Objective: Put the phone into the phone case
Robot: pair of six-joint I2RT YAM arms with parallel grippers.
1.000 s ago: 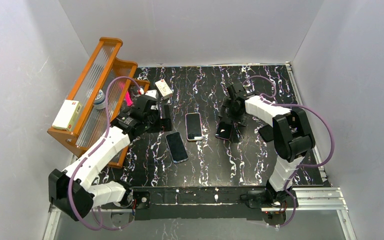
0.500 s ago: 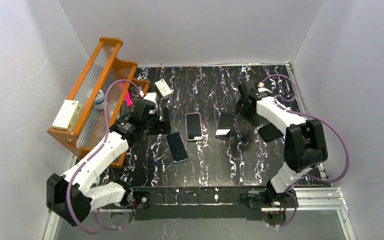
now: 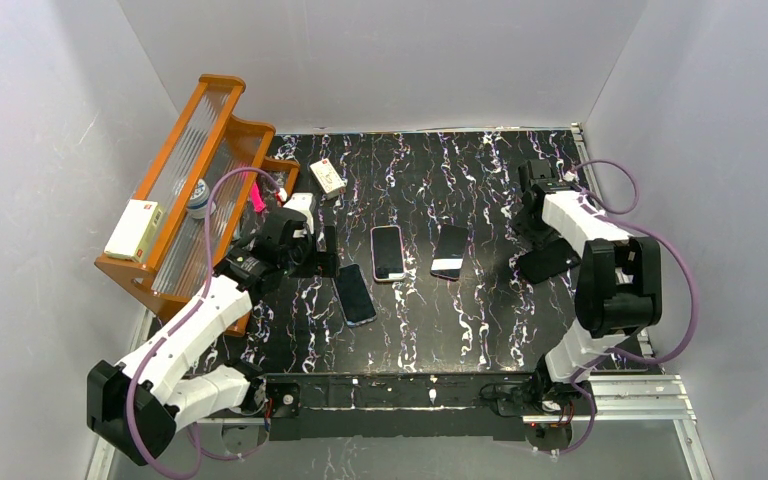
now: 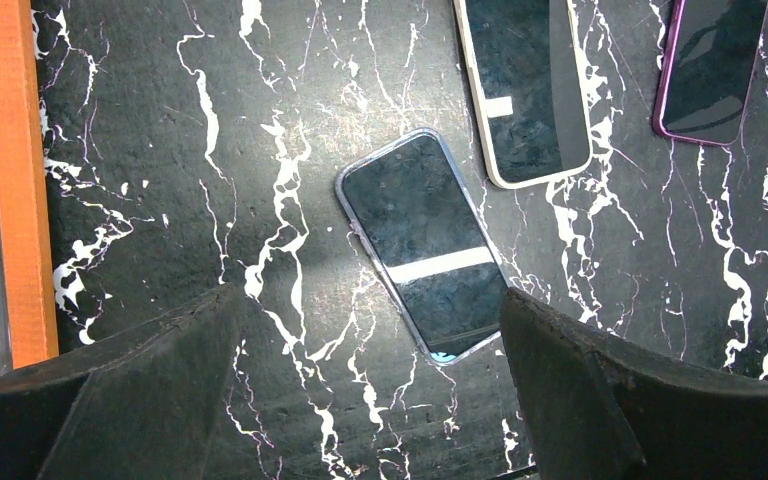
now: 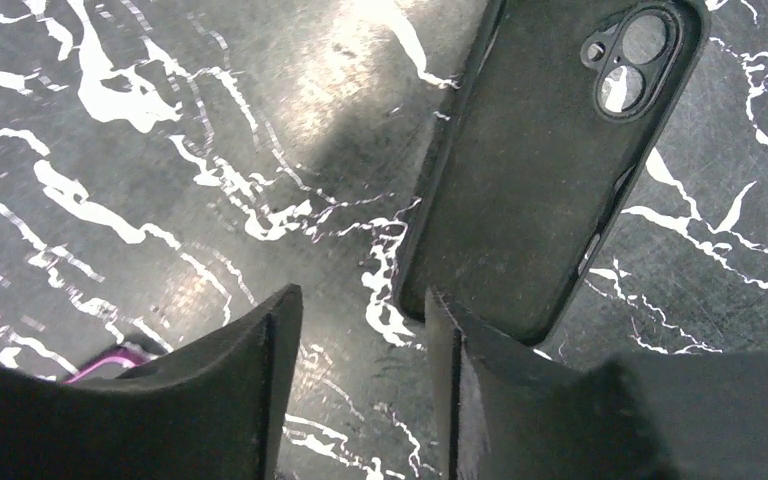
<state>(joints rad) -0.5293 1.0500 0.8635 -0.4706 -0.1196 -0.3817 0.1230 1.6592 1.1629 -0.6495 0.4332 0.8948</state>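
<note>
Three phones lie face up mid-table: a dark one with a clear rim [image 3: 354,294], a white-rimmed one [image 3: 388,252] and a purple-rimmed one [image 3: 449,251]. An empty black phone case [image 3: 545,262] lies to their right, inside up, with a camera cutout. My left gripper [image 3: 318,250] is open wide and empty, hovering just left of the clear-rimmed phone [image 4: 420,245]; its own view also shows the white-rimmed phone [image 4: 525,90] and the purple one [image 4: 710,65]. My right gripper [image 3: 537,232] is open and empty, just above the case [image 5: 550,170], with its fingers [image 5: 360,390] beside the case's near end.
An orange wooden rack [image 3: 190,190] stands at the far left, with a white box [image 3: 135,228] on it and a bottle [image 3: 198,197] inside. A small white box [image 3: 327,177] lies behind the left gripper. Grey walls surround the table.
My right gripper has left the purple-rimmed phone, which now lies flat, and moved right and back to the black case. My left gripper has shifted slightly toward the clear-rimmed phone.
</note>
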